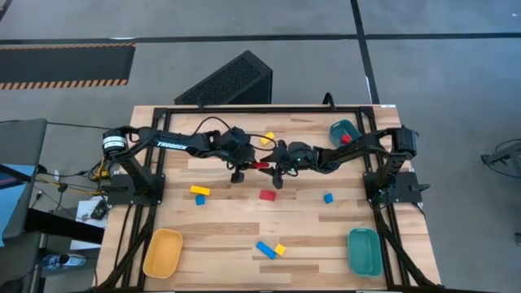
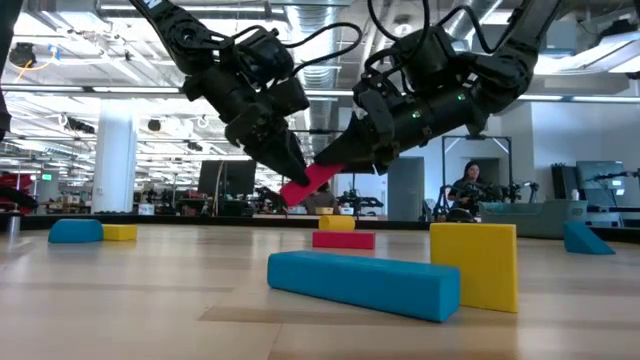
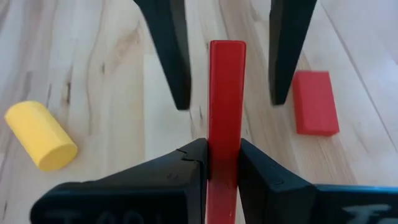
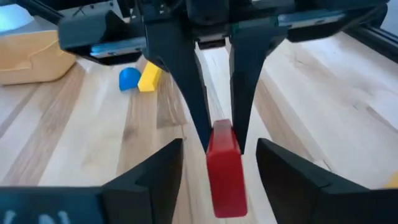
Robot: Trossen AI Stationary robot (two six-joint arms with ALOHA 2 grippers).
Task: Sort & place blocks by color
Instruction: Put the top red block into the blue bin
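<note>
A red bar block [image 2: 308, 183] hangs in the air over the middle of the table, between my two grippers. My left gripper [image 3: 224, 152] is shut on it. My right gripper [image 4: 219, 144] is open, with one finger on each side of the bar's free end and touching nothing. More blocks lie flat on the table. They are a red bar [image 1: 267, 194], a yellow bar [image 1: 199, 190] beside a blue piece [image 1: 200, 199], a blue wedge [image 1: 328, 198], a yellow cylinder [image 1: 268, 137], and a blue bar [image 1: 264, 249] beside a yellow cube [image 1: 280, 249]. My left gripper pinches the red bar between its two fingers near the end facing the left arm [image 3: 225, 124]. The fingers come from the table's left, slanting down, and the bar runs on ahead of them. It is lifted clear of the table and tilted, its free end higher.
A yellow oval tray [image 1: 163, 252] sits at the near left corner and a teal tray [image 1: 364, 251] at the near right. A second teal tray [image 1: 342, 129] at the far right holds a red block [image 1: 346, 139]. Black frame rails border the table.
</note>
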